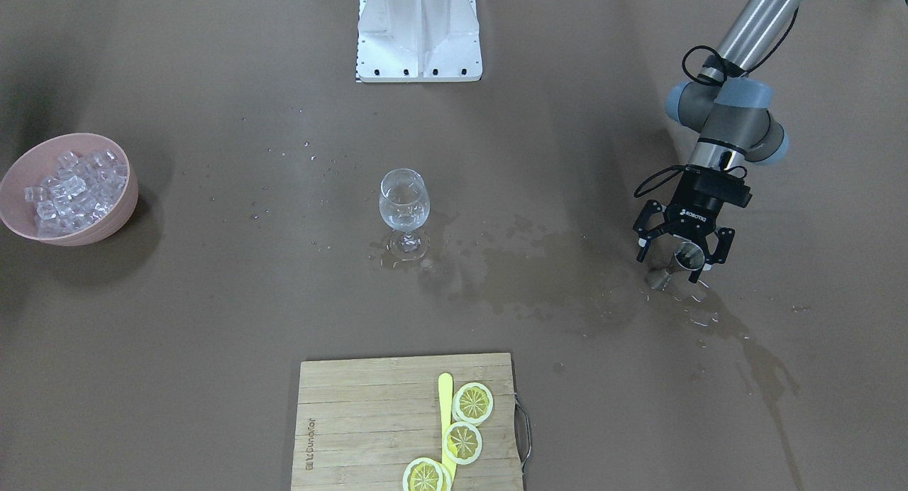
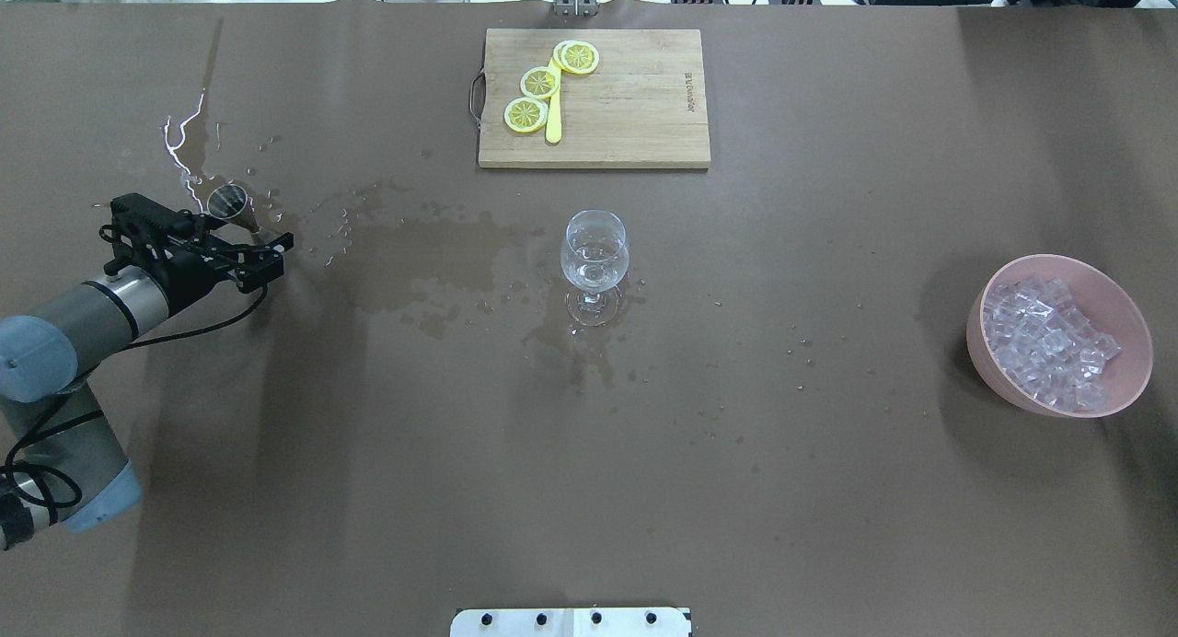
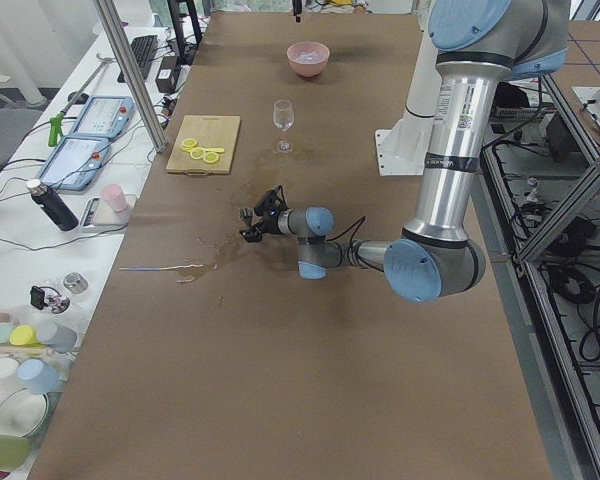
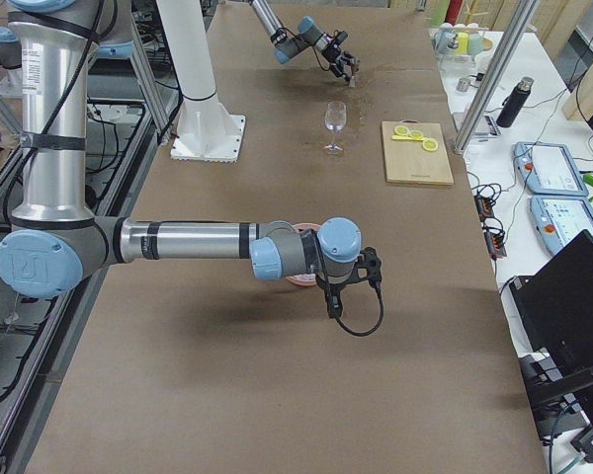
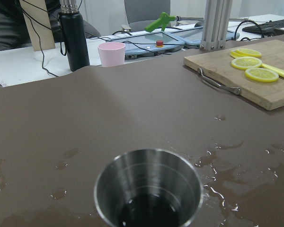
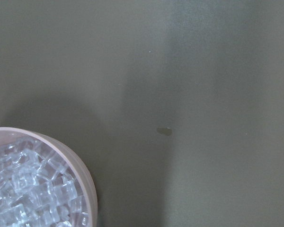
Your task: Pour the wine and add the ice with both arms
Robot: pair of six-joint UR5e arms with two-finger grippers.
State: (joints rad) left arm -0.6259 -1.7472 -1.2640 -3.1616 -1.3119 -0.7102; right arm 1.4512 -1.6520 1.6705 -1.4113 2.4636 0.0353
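Left claw [image 1: 679,255] spread wide at steel cup [image 1: 672,271], well apart from wine glass [image 1: 404,200], wet table [image 1: 539,264] between

We've got the left gripper [image 1: 679,258] down at the wet table [image 1: 213,335], jaws spread either side of a small steel cup [image 1: 665,278]. Mid-table, our wine glass [image 1: 404,186] holds clear wine [image 1: 403,213]; ice [image 1: 71,189] fills the pink bowl [image 1: 122,214].
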